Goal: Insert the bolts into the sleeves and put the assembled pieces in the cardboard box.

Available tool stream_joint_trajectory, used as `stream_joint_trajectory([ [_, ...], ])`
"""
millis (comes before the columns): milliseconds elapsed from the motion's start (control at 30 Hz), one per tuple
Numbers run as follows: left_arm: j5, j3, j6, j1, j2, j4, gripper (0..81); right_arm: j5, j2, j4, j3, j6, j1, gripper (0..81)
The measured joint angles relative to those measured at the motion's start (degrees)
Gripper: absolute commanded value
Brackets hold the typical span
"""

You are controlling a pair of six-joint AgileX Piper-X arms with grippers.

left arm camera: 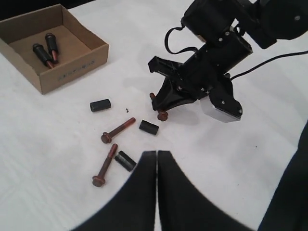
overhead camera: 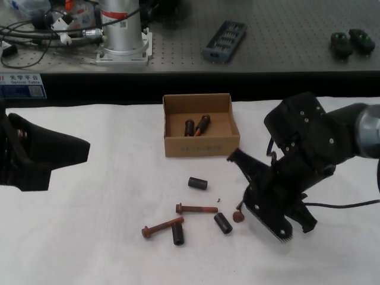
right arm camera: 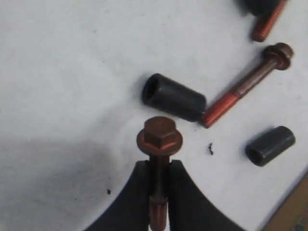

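My right gripper (right arm camera: 159,166) is shut on the shank of a rusty hex-head bolt (right arm camera: 159,137), with the head sticking out just above the cloth. A black sleeve (right arm camera: 173,97) lies directly ahead of the head, its open end turned aside. In the high view this gripper (overhead camera: 242,211) hangs low beside the loose parts. Two more bolts (overhead camera: 197,208) (overhead camera: 161,227) and two more sleeves (overhead camera: 198,183) (overhead camera: 177,233) lie loose there. The cardboard box (overhead camera: 200,146) holds two assembled pieces (overhead camera: 190,127) (overhead camera: 203,123). My left gripper (left arm camera: 157,163) is shut on nothing, raised at the far left (overhead camera: 83,149).
A white cloth (overhead camera: 107,237) covers the bench. Behind it runs a dark perforated table with a metal post (overhead camera: 122,29), cables and a blue rack (overhead camera: 224,39). The right arm's cable (overhead camera: 350,205) trails over the cloth at the right.
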Motion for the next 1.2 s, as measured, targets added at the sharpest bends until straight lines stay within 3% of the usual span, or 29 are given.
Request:
stream_joint_trajectory([
  [100, 0.00, 0.00, -2.20, 0.00, 0.00, 0.06, 0.6, -0.19, -1.99, 0.00, 0.00, 6.78, 0.52, 2.9],
  [267, 0.00, 0.00, -7.82, 0.00, 0.00, 0.30, 0.6, -0.28, -6.66, 0.16, 0.00, 29.80, 1.46, 2.9],
  [300, 0.00, 0.00, -8.92, 0.00, 0.00, 0.54, 0.6, -0.28, -8.52, 0.65, 0.00, 38.46, 2.02, 2.9],
  [500, 0.00, 0.00, -11.15, 0.00, 0.00, 1.92, 0.6, -0.62, -14.70, 4.02, 0.00, 64.01, 3.79, 2.9],
  [700, -3.09, 0.00, -11.97, 0.00, 0.00, 5.32, 0.6, -0.57, -19.95, 9.48, 0.00, 80.09, 5.33, 2.9],
  [767, -4.71, 0.00, -12.01, -0.11, 0.23, 6.05, 0.6, -0.45, -22.28, 14.81, 0.00, 84.53, 5.72, 2.9],
  [967, -6.69, 0.00, -12.01, -1.91, 3.60, 5.98, 0.1, 2.61, -24.80, 25.34, 0.00, 86.37, 5.68, 2.9],
  [1067, -7.95, 0.00, -12.17, -3.99, 7.23, 3.97, 6.4, 3.18, -25.69, 27.90, 0.00, 86.59, 5.68, 2.9],
  [1200, -9.85, 0.00, -16.10, -7.94, 12.23, -1.26, 20.6, 3.20, -27.54, 28.94, 0.00, 86.84, 5.68, 2.9],
])
